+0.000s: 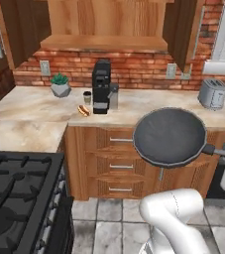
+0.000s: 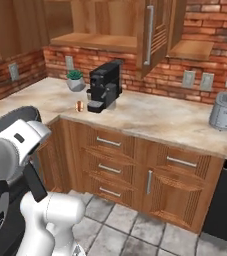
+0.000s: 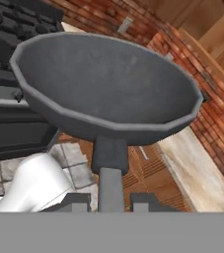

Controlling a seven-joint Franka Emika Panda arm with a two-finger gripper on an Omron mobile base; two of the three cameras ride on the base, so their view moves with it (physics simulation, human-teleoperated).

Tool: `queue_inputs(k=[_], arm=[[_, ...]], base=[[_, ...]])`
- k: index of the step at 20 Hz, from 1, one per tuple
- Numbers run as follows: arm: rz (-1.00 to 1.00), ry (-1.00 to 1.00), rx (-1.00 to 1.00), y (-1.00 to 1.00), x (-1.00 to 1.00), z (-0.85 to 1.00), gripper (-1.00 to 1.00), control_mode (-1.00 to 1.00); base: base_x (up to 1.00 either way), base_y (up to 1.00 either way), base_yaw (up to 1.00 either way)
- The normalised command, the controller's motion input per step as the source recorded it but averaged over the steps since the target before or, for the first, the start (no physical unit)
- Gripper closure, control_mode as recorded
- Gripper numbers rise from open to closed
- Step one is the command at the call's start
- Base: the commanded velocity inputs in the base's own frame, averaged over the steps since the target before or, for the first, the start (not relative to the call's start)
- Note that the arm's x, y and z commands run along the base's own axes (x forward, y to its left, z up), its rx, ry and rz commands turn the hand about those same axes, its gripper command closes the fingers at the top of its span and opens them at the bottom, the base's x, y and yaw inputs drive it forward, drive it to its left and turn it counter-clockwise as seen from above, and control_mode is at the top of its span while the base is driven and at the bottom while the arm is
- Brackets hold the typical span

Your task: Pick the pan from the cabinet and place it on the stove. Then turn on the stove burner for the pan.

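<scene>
Pan (image 1: 169, 135) rides in mid-air over the kitchen floor, well clear of the stove (image 1: 15, 188): your gripper (image 3: 111, 201) is clamped on its handle, bowl kept level, likely for the carry across to a burner.

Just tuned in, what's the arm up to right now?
The gripper is shut on the handle of the pan and carries it in the air in front of the counter drawers. The stove sits at the lower left of the left base view, with no pan on its grates yet. On the counter stand a coffee machine, a toaster and a small plant.
</scene>
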Motion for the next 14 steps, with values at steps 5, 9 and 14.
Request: queue_inputs(k=[5, 9, 14], arm=[[0.00, 0.00, 0.00, 0.00, 0.00, 0.00, 1.00, 1.00], [0.00, 0.00, 0.00, 0.00, 0.00, 0.00, 1.00, 1.00], [0.00, 0.00, 0.00, 0.00, 0.00, 0.00, 1.00, 1.00]], base=[[-0.05, -0.09, 0.37], [-0.05, -0.01, 0.40], [-0.11, 0.00, 0.41]])
